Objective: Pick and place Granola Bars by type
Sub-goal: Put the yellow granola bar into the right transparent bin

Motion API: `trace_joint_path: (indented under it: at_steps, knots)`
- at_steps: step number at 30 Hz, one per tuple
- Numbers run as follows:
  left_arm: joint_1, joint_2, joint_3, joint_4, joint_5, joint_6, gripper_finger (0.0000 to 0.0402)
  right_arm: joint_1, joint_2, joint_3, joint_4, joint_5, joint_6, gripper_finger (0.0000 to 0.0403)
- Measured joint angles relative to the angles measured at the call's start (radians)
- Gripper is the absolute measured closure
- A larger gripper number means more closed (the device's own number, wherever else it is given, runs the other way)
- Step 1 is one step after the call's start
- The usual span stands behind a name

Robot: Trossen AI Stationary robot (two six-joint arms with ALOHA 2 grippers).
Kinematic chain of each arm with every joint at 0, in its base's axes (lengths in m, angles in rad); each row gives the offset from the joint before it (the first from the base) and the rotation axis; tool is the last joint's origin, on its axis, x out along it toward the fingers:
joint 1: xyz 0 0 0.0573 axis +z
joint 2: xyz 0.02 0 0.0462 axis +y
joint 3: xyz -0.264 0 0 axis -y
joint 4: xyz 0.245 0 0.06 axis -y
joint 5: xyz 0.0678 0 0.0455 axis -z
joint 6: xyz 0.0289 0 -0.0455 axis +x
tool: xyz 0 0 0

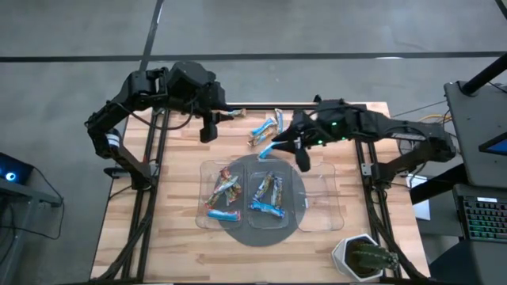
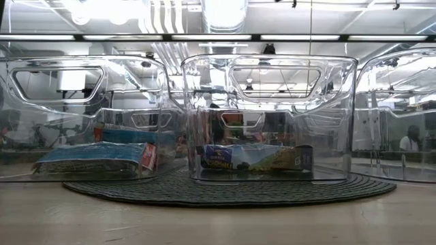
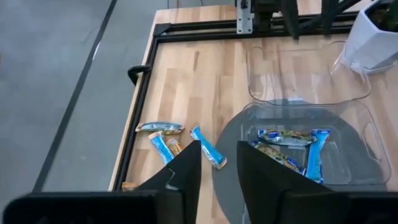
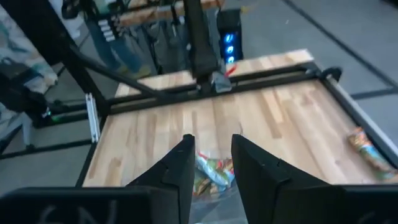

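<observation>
Both arms hover near the table's [image 1: 158, 237] far edge over loose Granola Bars [image 1: 265, 127], fingers slightly parted.

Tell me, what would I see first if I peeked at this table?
Three clear trays sit in a row mid-table; the left and middle ones hold shiny wrapped bars, the right one looks empty. More bars lie loose on the wood at the far edge. Two dark arms reach in from both sides above them.
</observation>
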Motion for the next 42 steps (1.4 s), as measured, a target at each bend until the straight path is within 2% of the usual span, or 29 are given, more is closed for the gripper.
trace_joint_path:
  at_steps: [7, 12, 16, 24, 31, 36, 42]
  knots:
    - [0.000, -0.005, -0.018, 0.003, 0.073, -0.021, 0.0364, 0.000, -0.087, 0.000, 0.001, 0.086, -0.048, 0.0322]
    - [0.000, -0.030, -0.114, 0.059, 0.086, -0.034, 0.0398, 0.000, -0.119, -0.007, 0.000, 0.109, -0.085, 0.0337]
    - [0.000, -0.086, -0.255, 0.171, 0.091, -0.057, 0.0401, 0.000, -0.123, -0.014, -0.009, 0.112, -0.094, 0.0346]
    - [0.000, -0.295, -0.613, 0.482, 0.113, -0.143, 0.0401, -0.001, -0.122, -0.024, -0.030, 0.136, -0.079, 0.0349]
    - [0.000, -0.493, -0.866, 0.725, 0.111, -0.185, 0.0402, -0.001, -0.122, -0.025, -0.030, 0.217, -0.056, 0.0348]
    - [0.000, -0.588, -0.964, 0.826, 0.107, -0.210, 0.0402, -0.001, -0.120, -0.026, -0.030, 0.217, -0.084, 0.0351]
    - [0.000, -0.635, -0.983, 0.827, 0.077, -0.213, 0.0402, -0.001, -0.120, -0.026, -0.030, 0.217, -0.093, 0.0351]
